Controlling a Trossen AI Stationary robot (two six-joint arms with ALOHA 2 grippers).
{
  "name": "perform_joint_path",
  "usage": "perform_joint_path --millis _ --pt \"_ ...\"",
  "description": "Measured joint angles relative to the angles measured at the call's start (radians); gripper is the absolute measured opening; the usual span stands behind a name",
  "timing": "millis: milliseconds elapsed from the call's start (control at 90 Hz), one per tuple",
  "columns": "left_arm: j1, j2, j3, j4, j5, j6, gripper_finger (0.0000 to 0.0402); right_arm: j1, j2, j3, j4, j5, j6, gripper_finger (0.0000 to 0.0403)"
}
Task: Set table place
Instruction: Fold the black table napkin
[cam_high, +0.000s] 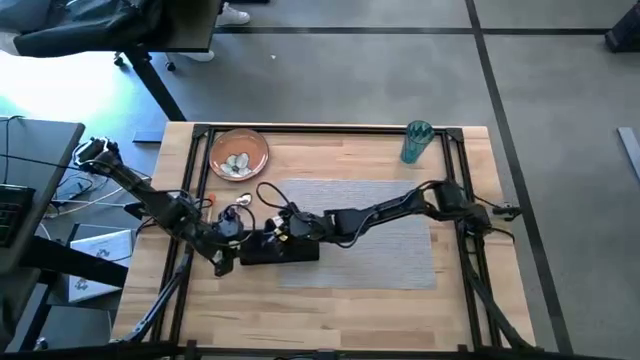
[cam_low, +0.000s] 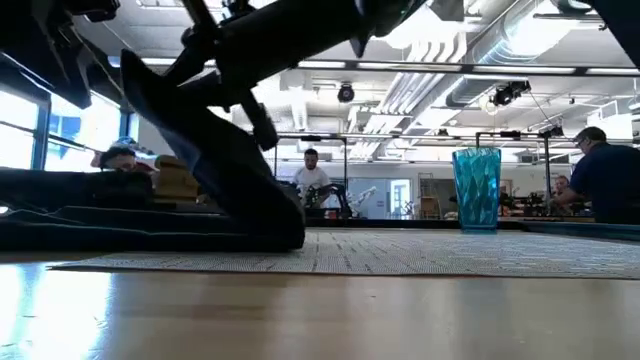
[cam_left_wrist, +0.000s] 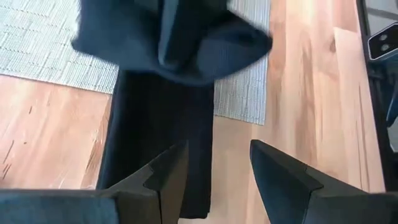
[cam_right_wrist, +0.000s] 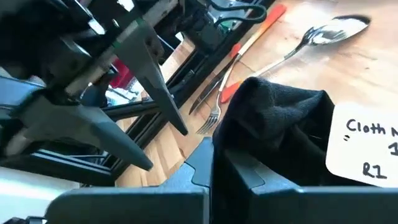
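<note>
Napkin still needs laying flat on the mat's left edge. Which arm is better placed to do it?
Right, probably. The right gripper is already shut on the black napkin, lifting a fold. The left gripper is open, hovering just above the napkin's other end, holding nothing.

White tag (cam_right_wrist: 367, 146): handwritten dark letters, cut off at the picture's edge
Tag, first line: "Cloth" followed by the start of another letter, perhaps "N"
Tag, second line: a single stroke, perhaps "1"
Tag, third line: "R1"
Where the tag sits: against the black cloth napkin (cam_right_wrist: 273, 134), in the right wrist view
Elsewhere: nothing legible on the worktop (cam_high: 350, 320), the cup (cam_high: 416, 142), the plate (cam_high: 238, 153) or in the room behind
</note>
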Motion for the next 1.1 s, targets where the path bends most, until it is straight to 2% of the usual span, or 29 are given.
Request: perform_joint_path --millis 378,644,756,989,1100 --pt "0.0 0.001 0.0 0.0 0.001 -0.006 0.0156 -0.009 0.13 0.119 0.0 -0.014 0.027 0.0" --pt "0.0 0.001 0.0 -0.003 0.003 -0.007 0.0156 -0.017 0.14 0.128 0.004 0.0 0.02 0.0006" --pt "0.0 0.001 0.0 -0.003 0.003 -0.007 0.0156 -0.017 0.14 0.128 0.017 -0.007 0.018 0.0036" --pt "0.0 0.001 0.001 -0.002 0.004 -0.007 0.0156 -0.01 0.14 0.128 0.082 0.004 -0.084 0.015" --pt "0.0 0.001 0.002 0.001 0.014 -0.016 0.0156 -0.019 0.135 0.128 0.069 -0.04 -0.156 0.0192"
